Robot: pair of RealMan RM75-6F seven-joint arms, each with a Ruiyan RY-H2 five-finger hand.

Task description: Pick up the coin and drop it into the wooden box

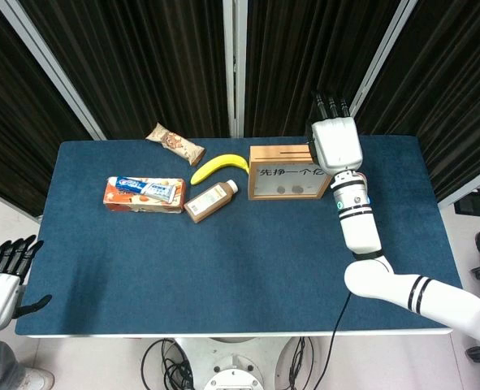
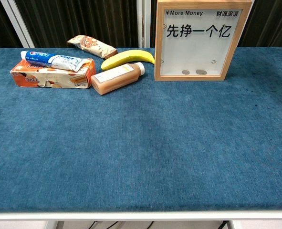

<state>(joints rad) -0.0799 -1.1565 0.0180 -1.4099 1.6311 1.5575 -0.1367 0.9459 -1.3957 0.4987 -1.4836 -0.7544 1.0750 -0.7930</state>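
The wooden box (image 1: 288, 172) stands upright at the back of the blue table, its glass front (image 2: 198, 40) printed with black characters. Two coins (image 2: 193, 72) lie inside at its bottom. In the head view my right hand (image 1: 335, 142) is raised over the box's right end, near the slot (image 1: 292, 149) on top, with its back to the camera. Its fingertips point away, and whatever is under it is hidden. No loose coin shows on the table. My left hand (image 1: 0, 280) hangs off the table's front left corner, fingers spread and holding nothing. Neither hand appears in the chest view.
Left of the box lie a banana (image 1: 219, 166), a brown bottle (image 1: 210, 200) on its side, an orange carton with a toothpaste tube on top (image 1: 144, 195), and a wrapped snack bar (image 1: 175, 143). The blue table (image 1: 223, 268) ends just short of the black curtains behind.
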